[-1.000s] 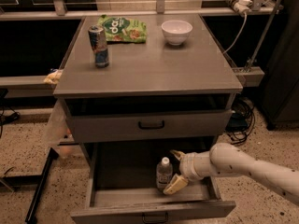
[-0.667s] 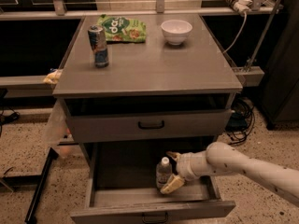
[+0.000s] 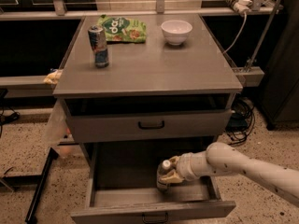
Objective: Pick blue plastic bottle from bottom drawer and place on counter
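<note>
The blue plastic bottle [image 3: 163, 172], clear with a white cap, stands upright in the pulled-out bottom drawer [image 3: 154, 209], right of its middle. My gripper [image 3: 168, 171] reaches in from the right at bottle height. It is open, with one pale finger behind the bottle's right side and one in front. The white arm [image 3: 243, 166] runs off to the lower right. The grey counter [image 3: 154, 59] is the cabinet top above.
On the counter stand a blue-red-silver can [image 3: 98, 46] at the left, a green snack bag [image 3: 122, 29] at the back and a white bowl [image 3: 176, 31] at the back right. The upper drawer [image 3: 150, 124] is partly out, overhanging the bottom drawer. Cables [image 3: 239, 118] hang at the right.
My gripper has moved left along the drawer toward the bottle until its fingers flank it. The bottle has stayed upright in the same place.
</note>
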Motion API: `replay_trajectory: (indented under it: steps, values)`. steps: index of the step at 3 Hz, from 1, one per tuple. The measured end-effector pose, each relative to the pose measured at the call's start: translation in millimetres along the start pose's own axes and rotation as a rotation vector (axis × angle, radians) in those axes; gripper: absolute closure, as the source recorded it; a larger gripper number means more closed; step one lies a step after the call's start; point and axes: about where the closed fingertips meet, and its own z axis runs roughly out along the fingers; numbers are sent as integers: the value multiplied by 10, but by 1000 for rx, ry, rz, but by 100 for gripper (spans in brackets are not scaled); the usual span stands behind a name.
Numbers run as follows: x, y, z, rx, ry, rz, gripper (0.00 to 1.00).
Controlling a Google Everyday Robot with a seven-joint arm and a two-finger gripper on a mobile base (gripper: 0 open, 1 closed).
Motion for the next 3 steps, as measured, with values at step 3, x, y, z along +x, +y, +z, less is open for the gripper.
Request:
replay_trajectory:
  steps: [3]
  values:
    - [-1217,-80,-1250,-62,73,51,100]
